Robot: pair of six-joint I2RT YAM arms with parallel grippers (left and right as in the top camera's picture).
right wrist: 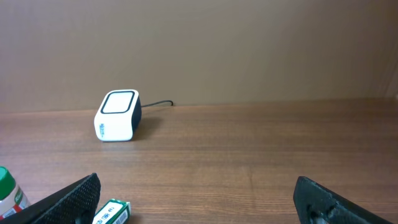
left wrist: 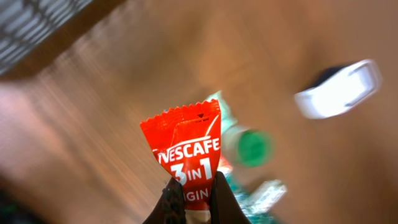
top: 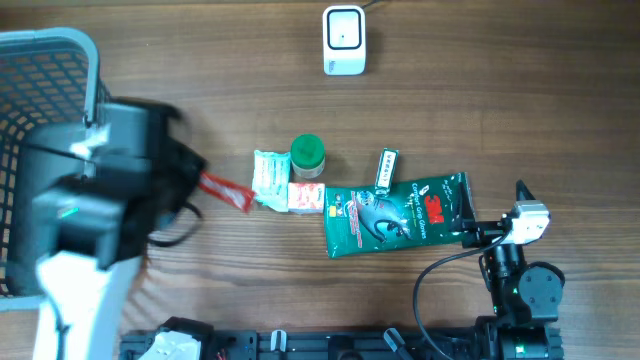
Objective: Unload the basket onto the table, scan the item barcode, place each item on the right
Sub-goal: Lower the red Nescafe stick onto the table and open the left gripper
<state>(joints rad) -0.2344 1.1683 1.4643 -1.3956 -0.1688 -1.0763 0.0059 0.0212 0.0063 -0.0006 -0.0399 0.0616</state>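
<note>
left gripper [left wrist: 196, 186] is clenched on the lower end of the red Nescafe 3-in-1 sachet [left wrist: 186, 149]. Both dark fingers [left wrist: 166, 202] pinch it at bottom centre of the left wrist frame, printed face to the camera, serrated edge on top. In the overhead the sachet pokes out to the right of the left arm [top: 90, 200], left of frame centre. The arm is blurred and covers part of the grey basket [top: 50, 45] in the upper left. The right gripper [right wrist: 196, 186] is released, jaws spread wide, over the wood table [right wrist: 249, 137]. The overhead puts its fingertips at the right edge of the green 3M pouch [top: 390, 215], lower right of centre; contact or not, can't tell. Just right of the sachet tip sits a cluster. There's a white-green packet [top: 268, 175] and a red-white packet [top: 307, 197] touching it, just beside the pouch's upper left corner. A green-capped bottle [top: 307, 155] stands upright just above those two, and a small green-white box [top: 387, 168] lies by the pouch's top edge. The sachet tip is near the white-green packet; gap or touch is unclear from above. Farthest out is the white scanner [top: 343, 40] at top centre of the overhead, cable running off the top edge, well apart from the cluster and both grippers. In the right wrist frame it sits left of centre, dark-rimmed face up.
</note>
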